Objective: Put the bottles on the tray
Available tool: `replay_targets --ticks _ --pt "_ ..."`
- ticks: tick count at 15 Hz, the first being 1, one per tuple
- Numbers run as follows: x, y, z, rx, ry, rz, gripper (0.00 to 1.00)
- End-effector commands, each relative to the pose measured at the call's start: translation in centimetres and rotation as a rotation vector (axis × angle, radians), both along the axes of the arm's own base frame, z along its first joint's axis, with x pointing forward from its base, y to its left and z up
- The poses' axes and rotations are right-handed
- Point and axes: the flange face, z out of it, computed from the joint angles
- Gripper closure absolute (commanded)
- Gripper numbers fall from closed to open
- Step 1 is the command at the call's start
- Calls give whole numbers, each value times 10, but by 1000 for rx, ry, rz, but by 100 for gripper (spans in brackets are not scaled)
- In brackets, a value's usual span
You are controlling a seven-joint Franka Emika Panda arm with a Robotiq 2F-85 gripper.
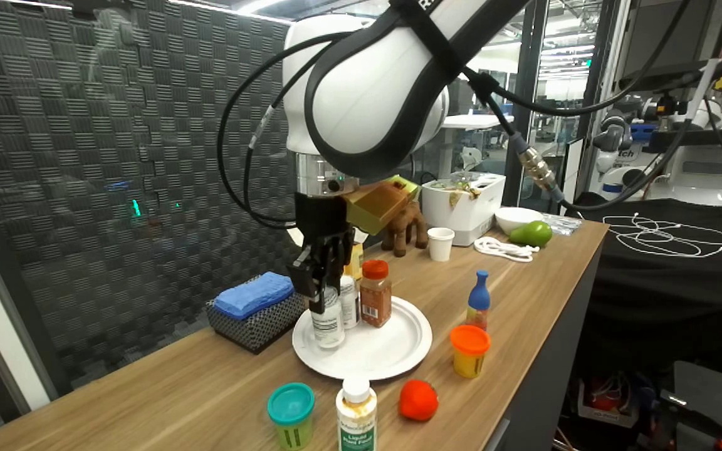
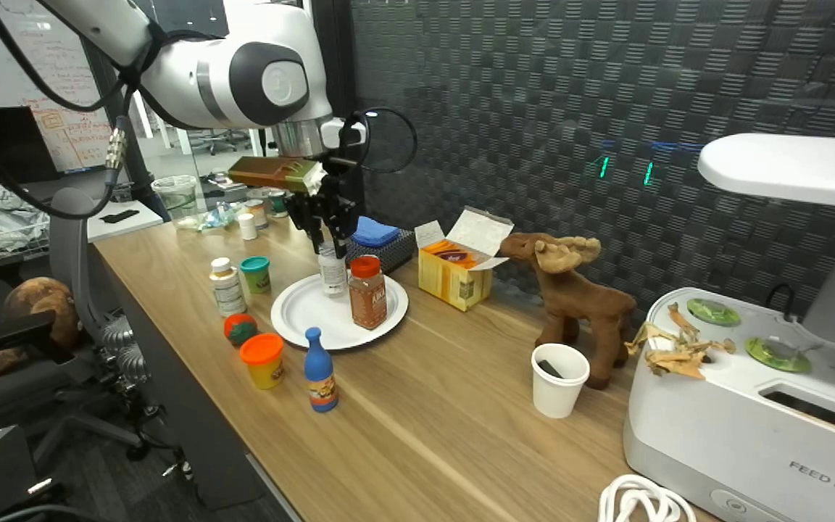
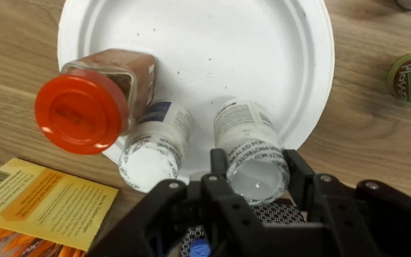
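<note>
My gripper (image 3: 255, 160) is shut on a white bottle (image 3: 243, 119) that stands on the round white tray (image 3: 319, 71). A second white bottle (image 3: 164, 125) and a red-capped brown jar (image 3: 80, 110) stand on the tray beside it. Off the tray, in both exterior views, are a white-capped bottle (image 1: 356, 419), a teal-lidded tub (image 1: 292, 413), an orange-lidded tub (image 1: 469, 354) and a blue bottle (image 1: 479, 297). In an exterior view (image 2: 332, 268) the held bottle's top is between my fingers and its base appears to touch the tray.
A red ball-like item (image 1: 418, 401) lies near the tray. A patterned box with a blue cloth (image 1: 254, 297), an open yellow carton (image 2: 454, 272), a brown plush moose (image 2: 577, 304), a paper cup (image 2: 559, 380) and a white planter (image 2: 751, 435) stand around.
</note>
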Motion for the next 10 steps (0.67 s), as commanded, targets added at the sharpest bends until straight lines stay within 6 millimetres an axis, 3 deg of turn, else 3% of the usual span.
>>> replay_targets --ticks 1,10 --pt "2 7 -2 17 -31 36 80" --pt "5 13 -14 -12 -76 103 80"
